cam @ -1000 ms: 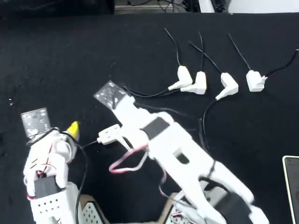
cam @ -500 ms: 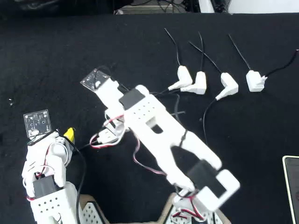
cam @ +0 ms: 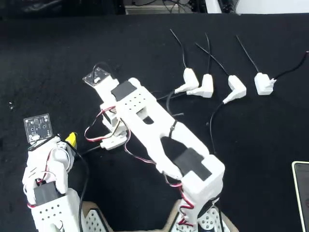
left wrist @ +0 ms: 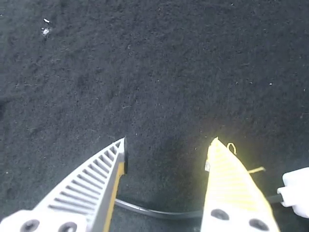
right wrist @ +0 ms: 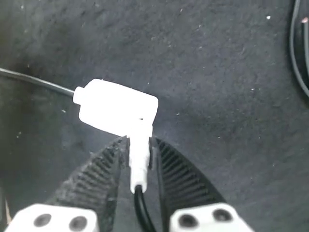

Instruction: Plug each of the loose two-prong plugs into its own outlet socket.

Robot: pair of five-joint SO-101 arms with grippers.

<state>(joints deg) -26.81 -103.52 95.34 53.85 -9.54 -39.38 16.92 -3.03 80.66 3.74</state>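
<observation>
- The step in hand, as I judge it, is pushing one loose plug into its socket. The right fingers are clenched on its narrow stem, where a black cable leaves it. The socket block juts past their tips.
- The socket lies on the bench at the near side, close to the tip of the left arm. It is well apart from the four white pieces in a row at the far side.
- The left fingers are released and spread wide above the bench, grasping nothing. A thin cable crosses between them.
- The next move probably calls for pushing the plug fully into the socket and letting go. I can make out neither prongs nor an open socket, so I cannot tell how far in it is. The left fingers may be needed to steady the mating part.
- The high view gives the layout. The right arm stretches across the bench and covers its own fingers, and the socket shows at its side, so the grasp cannot be judged there.
- The right wrist view supplies the grasp, with one finger on each side of the stem. It also shows the thin cable entering the block.
- The left wrist view adds a white corner just beside the yellow finger, probably the same socket.
</observation>
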